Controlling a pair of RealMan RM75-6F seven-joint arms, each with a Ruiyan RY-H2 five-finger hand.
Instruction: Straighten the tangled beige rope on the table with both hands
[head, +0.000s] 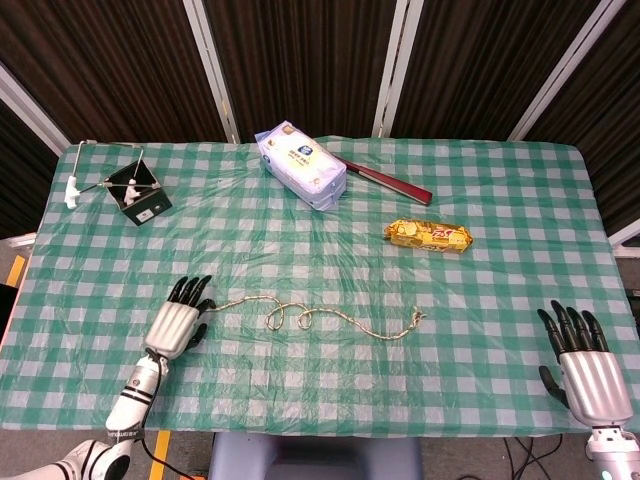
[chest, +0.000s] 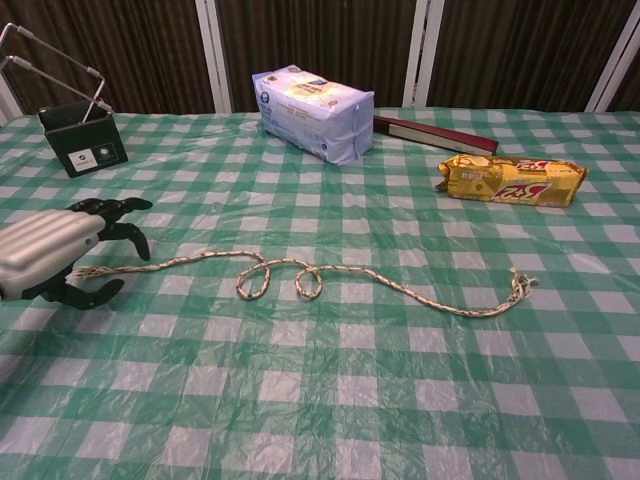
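Note:
The beige rope (head: 300, 318) (chest: 300, 278) lies across the near middle of the green checked table, with two small loops near its centre and a frayed right end (chest: 518, 286). My left hand (head: 180, 318) (chest: 62, 250) hovers over the rope's frayed left end, its fingers spread and curved down around it; the end still lies on the cloth and nothing is gripped. My right hand (head: 580, 362) is at the table's near right corner, fingers apart, far from the rope and holding nothing. The chest view does not show it.
A blue-white tissue pack (head: 302, 164) and a dark red flat box (head: 388, 181) lie at the back centre. A yellow biscuit packet (head: 429, 235) lies right of centre. A black holder with a wire frame (head: 135, 195) stands at the back left.

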